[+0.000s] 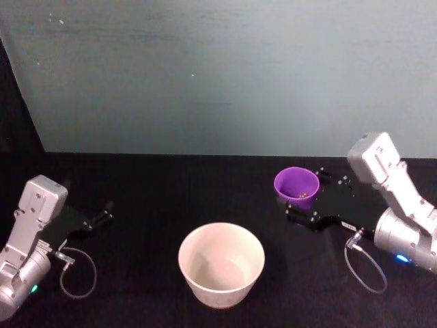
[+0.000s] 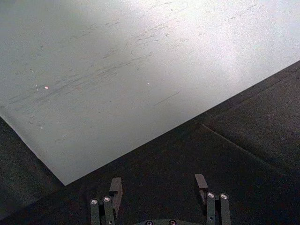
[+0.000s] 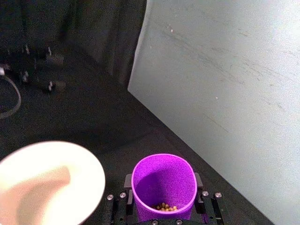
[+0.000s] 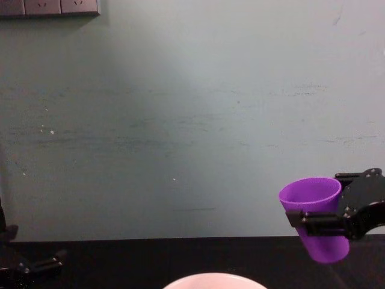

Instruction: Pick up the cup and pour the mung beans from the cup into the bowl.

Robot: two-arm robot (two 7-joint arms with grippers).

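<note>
My right gripper (image 1: pixel 306 197) is shut on the purple cup (image 1: pixel 296 183), holding it by its sides above the black table, right of and beyond the white bowl (image 1: pixel 221 263). In the chest view the cup (image 4: pixel 316 217) hangs nearly upright, leaning slightly, with the bowl's rim (image 4: pixel 213 280) below and to its left. The right wrist view shows the cup (image 3: pixel 163 180) between the fingers (image 3: pixel 203 199), a few mung beans (image 3: pixel 165 206) at its bottom, and the empty bowl (image 3: pixel 47 180) beside it. My left gripper (image 1: pixel 89 206) rests open at the far left.
A pale teal wall (image 1: pixel 225 75) stands behind the black table (image 1: pixel 171 198). The left wrist view has the open left gripper (image 2: pixel 158 183) facing that wall (image 2: pixel 140 61). A loose cable (image 1: pixel 365 263) loops beside the right arm.
</note>
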